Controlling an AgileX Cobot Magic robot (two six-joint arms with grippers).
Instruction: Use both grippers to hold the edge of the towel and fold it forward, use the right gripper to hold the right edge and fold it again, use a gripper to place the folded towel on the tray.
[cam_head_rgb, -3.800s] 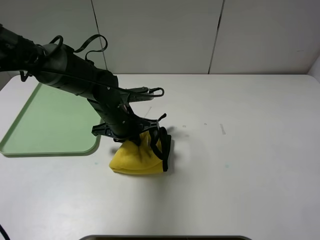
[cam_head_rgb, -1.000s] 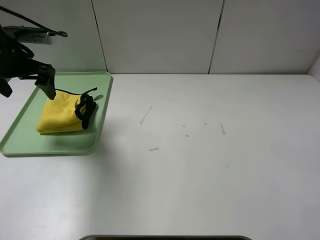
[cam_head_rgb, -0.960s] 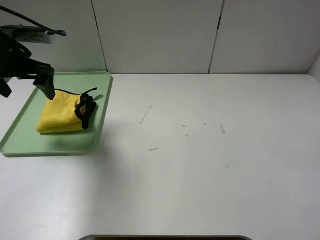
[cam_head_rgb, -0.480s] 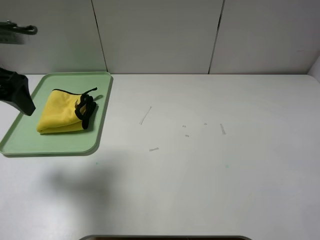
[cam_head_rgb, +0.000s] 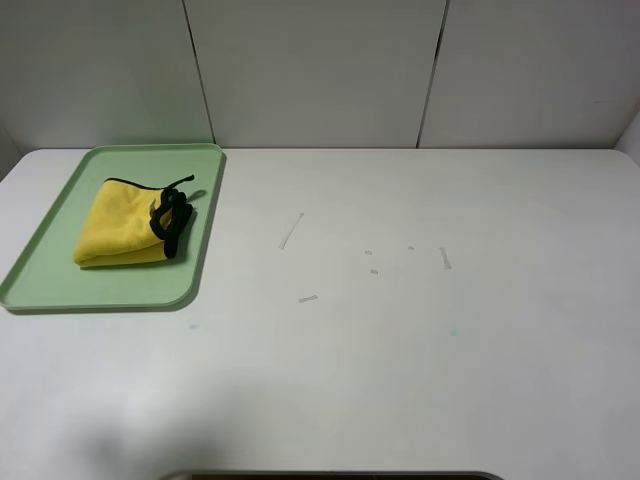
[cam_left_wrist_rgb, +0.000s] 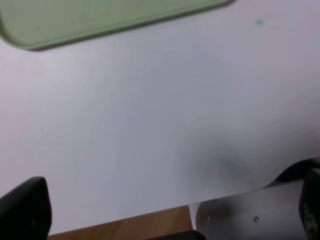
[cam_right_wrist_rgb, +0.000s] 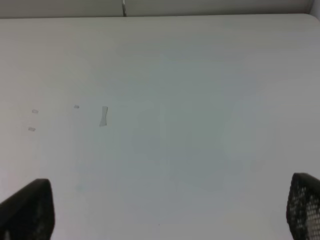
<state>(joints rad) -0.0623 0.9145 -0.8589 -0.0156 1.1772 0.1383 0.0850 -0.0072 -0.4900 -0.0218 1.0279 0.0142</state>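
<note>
The left arm has cleared out of the high view since half a second ago. Nearest, the left gripper (cam_left_wrist_rgb: 165, 220) hangs over the bare white tabletop (cam_head_rgb: 420, 330) with jaws spread, empty — the right gripper (cam_right_wrist_rgb: 165, 210) likewise. At upper left, the folded bright-yellow plush towel (cam_head_rgb: 118, 225) rests inside the pale-green plastic tray (cam_head_rgb: 60, 290) — delivered, so both can retire.

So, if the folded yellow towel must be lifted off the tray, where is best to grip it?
Probably the bunched black-bound edge of the towel, coming from above: it stands highest and faces the tray's right side, while the rest lies flat.
</note>
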